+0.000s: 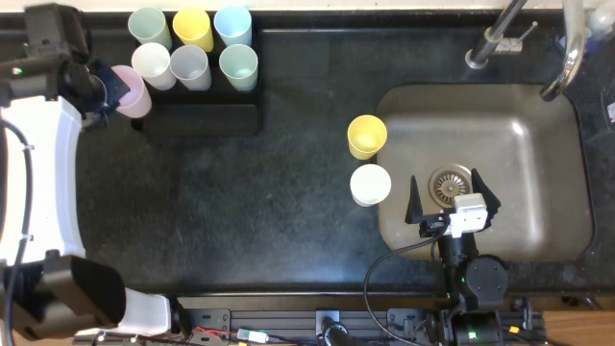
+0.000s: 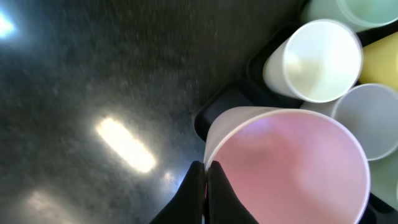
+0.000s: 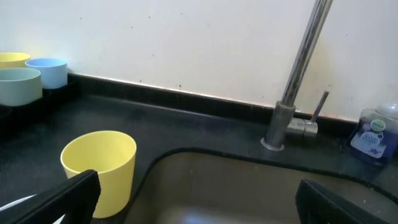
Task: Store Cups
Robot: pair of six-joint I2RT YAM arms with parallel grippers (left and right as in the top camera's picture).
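My left gripper (image 1: 104, 88) is shut on the rim of a pink cup (image 1: 131, 92), held at the left end of the black cup rack (image 1: 207, 117). In the left wrist view the pink cup (image 2: 292, 168) hangs over the rack's corner (image 2: 217, 118), next to a white cup (image 2: 320, 59) standing in the rack. Several pastel cups fill the rack. A yellow cup (image 1: 366, 135) and a white cup (image 1: 370, 185) stand on the counter at the sink's left edge. My right gripper (image 1: 452, 197) is open over the sink, with the yellow cup (image 3: 102, 168) ahead of it to one side.
The steel sink (image 1: 538, 135) takes up the right side, with its drain (image 1: 450, 183) under the right gripper. A faucet (image 3: 298, 81) and a blue soap bottle (image 3: 376, 134) stand behind it. Dark counter (image 1: 288, 221) lies open between rack and sink.
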